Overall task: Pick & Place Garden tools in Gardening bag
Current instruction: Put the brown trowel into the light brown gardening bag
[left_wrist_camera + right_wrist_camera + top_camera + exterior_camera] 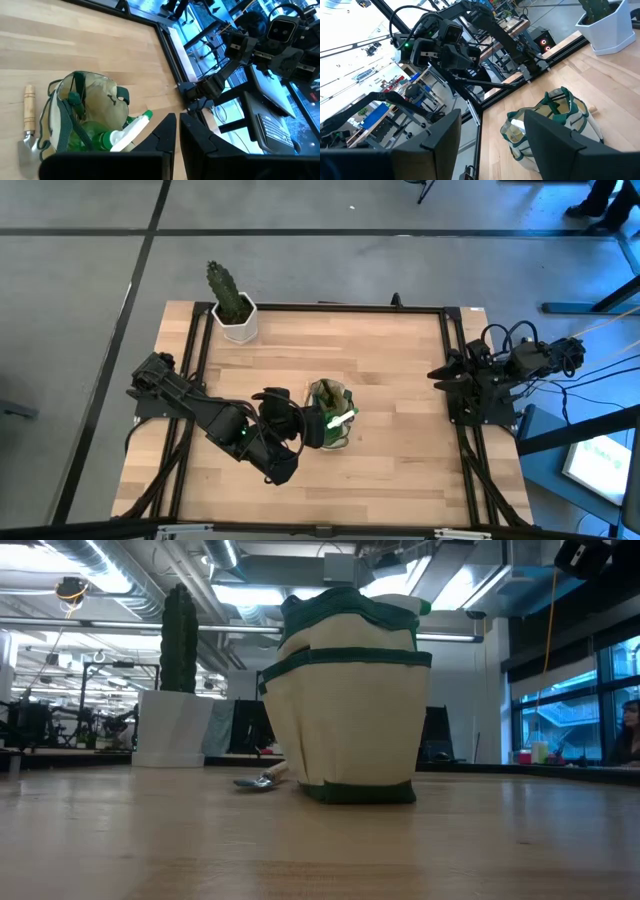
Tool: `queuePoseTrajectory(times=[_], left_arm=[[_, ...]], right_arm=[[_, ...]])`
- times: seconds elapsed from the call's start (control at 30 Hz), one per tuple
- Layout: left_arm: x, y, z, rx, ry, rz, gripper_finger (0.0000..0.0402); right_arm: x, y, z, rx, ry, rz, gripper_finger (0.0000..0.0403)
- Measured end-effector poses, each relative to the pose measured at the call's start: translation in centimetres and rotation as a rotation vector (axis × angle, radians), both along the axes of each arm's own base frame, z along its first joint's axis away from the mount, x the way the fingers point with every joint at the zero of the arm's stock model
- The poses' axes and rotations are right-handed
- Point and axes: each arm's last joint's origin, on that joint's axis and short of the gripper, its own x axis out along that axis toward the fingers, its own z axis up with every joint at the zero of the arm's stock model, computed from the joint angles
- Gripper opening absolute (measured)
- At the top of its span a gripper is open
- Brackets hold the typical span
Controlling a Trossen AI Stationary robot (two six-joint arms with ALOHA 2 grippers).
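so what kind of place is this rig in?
Looks like an open robotics lab or workshop. The low view shows exposed ceiling ducts and strip lights, the right wrist view shows benches with other equipment, and the wooden table sits in a black metal frame.

The khaki fabric gardening bag [331,413] stands mid-worktop, its mouth partly blocked by the green spray bottle [338,421]. The left arm's end effector [303,427] crowds its left side. A wooden-handled trowel [27,121] lies beside it. The cactus in a white pot [234,308] occupies the far-left corner; bare light wooden worktop [400,370] lies toward the right.
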Motion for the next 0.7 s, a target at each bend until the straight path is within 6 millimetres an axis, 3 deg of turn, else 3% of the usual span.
queuePoseTrajectory(times=[0.7], left_arm=[[0.5,1.1,-0.1,0.017,0.049,-0.008,0.0017]], right_arm=[[0.0,0.0,0.0,0.000,0.000,0.000,0.0220]])
